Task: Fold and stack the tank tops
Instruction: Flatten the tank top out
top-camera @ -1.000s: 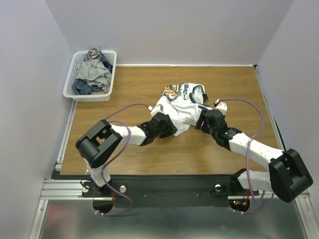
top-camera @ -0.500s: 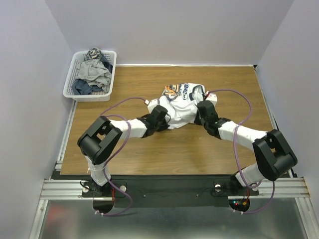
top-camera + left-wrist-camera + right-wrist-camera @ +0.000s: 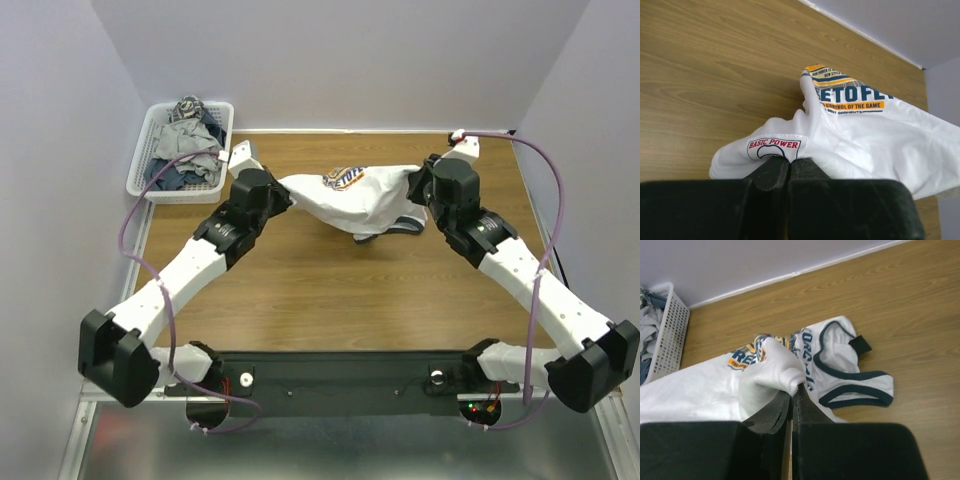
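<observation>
A white tank top (image 3: 352, 197) with navy trim and an orange-navy chest print hangs between my two grippers above the far part of the table. My left gripper (image 3: 284, 190) is shut on its left corner; in the left wrist view the jaws (image 3: 790, 161) pinch white cloth (image 3: 865, 135) just under a "Basic Power" label. My right gripper (image 3: 420, 186) is shut on the right corner, and the right wrist view shows its jaws (image 3: 795, 388) closed on a bunched fold. The navy-trimmed neck and armholes (image 3: 850, 365) trail onto the wood below.
A white mesh basket (image 3: 138, 182) holding several crumpled grey and dark garments stands at the far left corner, also seen in the right wrist view (image 3: 670, 335). The wooden table (image 3: 300, 290) ends at walls behind and on both sides.
Both grippers closed on the tank top's corners, then rose and moved apart toward the back. The garment went from a heap on the table to a sheet sagging between them.
</observation>
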{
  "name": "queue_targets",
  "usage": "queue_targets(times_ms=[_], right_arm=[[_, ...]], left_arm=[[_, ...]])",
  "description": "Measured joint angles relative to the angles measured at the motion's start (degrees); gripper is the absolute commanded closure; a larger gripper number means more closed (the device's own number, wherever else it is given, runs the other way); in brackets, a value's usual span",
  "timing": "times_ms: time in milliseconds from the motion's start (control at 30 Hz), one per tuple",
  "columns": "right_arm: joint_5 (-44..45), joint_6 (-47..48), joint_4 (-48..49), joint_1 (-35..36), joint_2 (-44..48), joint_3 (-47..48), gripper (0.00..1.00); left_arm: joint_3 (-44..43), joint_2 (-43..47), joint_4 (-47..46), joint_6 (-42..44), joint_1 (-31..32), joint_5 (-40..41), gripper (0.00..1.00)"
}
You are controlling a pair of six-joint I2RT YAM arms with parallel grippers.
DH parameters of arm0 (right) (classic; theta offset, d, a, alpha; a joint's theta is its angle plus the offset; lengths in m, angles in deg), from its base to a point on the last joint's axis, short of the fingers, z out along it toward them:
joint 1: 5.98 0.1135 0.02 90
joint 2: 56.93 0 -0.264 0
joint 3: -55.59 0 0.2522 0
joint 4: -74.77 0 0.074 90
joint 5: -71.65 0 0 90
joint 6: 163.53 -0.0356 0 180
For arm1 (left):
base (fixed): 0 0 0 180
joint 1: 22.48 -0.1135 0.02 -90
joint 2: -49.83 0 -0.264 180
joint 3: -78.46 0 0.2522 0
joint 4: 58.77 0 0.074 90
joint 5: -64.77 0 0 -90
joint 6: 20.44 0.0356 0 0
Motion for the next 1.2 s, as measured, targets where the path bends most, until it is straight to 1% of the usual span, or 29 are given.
queue_targets(times_ms=[100, 133, 167, 200, 267, 300, 367, 400, 467, 500, 600, 700, 767, 867, 900, 933, 1067, 1167, 1200], right_arm=[[1.64, 0.11, -2.78, 0.00, 1.38, 1.16, 0.97], [2.25, 0.07, -3.89, 0.00, 1.53, 1.16, 0.96], [2.84, 0.00, -4.94, -0.02, 1.55, 1.05, 0.90], [3.41, -0.11, -5.51, -0.07, 1.55, 0.61, 0.87], [4.61, -0.55, -6.71, -0.22, 1.51, -1.25, 0.75], [5.16, -0.79, -7.45, -0.50, 1.36, -2.80, 0.61], [5.64, -1.46, -8.24, -1.20, 0.70, -5.42, 0.52], [5.81, -1.92, -8.94, -1.79, -0.15, -6.99, 0.41], [5.68, -2.51, -10.10, -3.58, -2.38, -9.20, 0.32], [5.66, -2.73, -10.56, -4.26, -3.26, -9.70, 0.25], [5.25, -3.41, -11.78, -7.15, -6.86, -10.71, 0.22], [4.68, -3.80, -12.22, -7.85, -7.39, -10.73, 0.22], [4.07, -4.02, -12.09, -7.85, -6.84, -10.88, 0.22], [2.97, -4.26, -11.45, -7.85, -4.96, -13.42, 0.22], [2.69, -4.37, -11.47, -7.85, -4.39, -14.29, 0.22], [2.40, -4.52, -11.58, -7.85, -3.58, -15.45, 0.22], [0.63, -5.31, -11.89, -7.85, -0.52, -20.98, 0.23], [-1.70, -6.40, -12.02, -7.85, -0.04, -24.09, 0.25], [-1.95, -6.56, -12.04, -7.85, -0.04, -24.70, 0.25]], left_arm=[[0.00, 3.76, 1.84, 0.57, 0.00, -0.68, 1.00], [0.09, 4.48, 2.27, 0.63, 0.00, -0.94, 1.00], [0.35, 5.16, 2.58, 0.63, 0.00, -1.25, 1.00], [0.85, 5.60, 2.71, 0.63, 0.00, -1.44, 0.91], [2.99, 6.05, 2.58, 0.48, 0.00, -2.21, 0.74], [4.13, 6.05, 2.60, 0.26, 0.00, -2.73, 0.59], [8.20, 5.88, 2.27, -0.26, -0.09, -4.26, 0.50], [10.32, 5.60, 2.56, -0.44, -0.09, -5.05, 0.45], [13.00, 4.83, 3.30, -0.87, -0.09, -6.03, 0.43], [14.01, 4.55, 3.87, -0.81, -0.09, -6.27, 0.41], [14.49, 4.59, 5.29, -0.79, -0.22, -6.21, 0.40], [14.49, 5.16, 6.01, -0.79, -0.50, -5.25, 0.41], [14.53, 6.19, 7.58, -0.96, -1.01, -3.85, 0.46], [16.06, 8.00, 8.66, -2.16, -3.21, -2.78, 0.61], [16.59, 8.35, 9.01, -2.32, -3.93, -2.73, 0.61], [17.40, 8.70, 9.42, -2.95, -4.59, -2.69, 0.64], [23.87, 11.43, 10.36, -6.19, -6.05, -3.15, 0.63], [27.17, 11.76, 11.61, -8.76, -6.05, -3.67, 0.57], [27.56, 11.58, 11.74, -9.31, -6.05, -3.76, 0.57]])
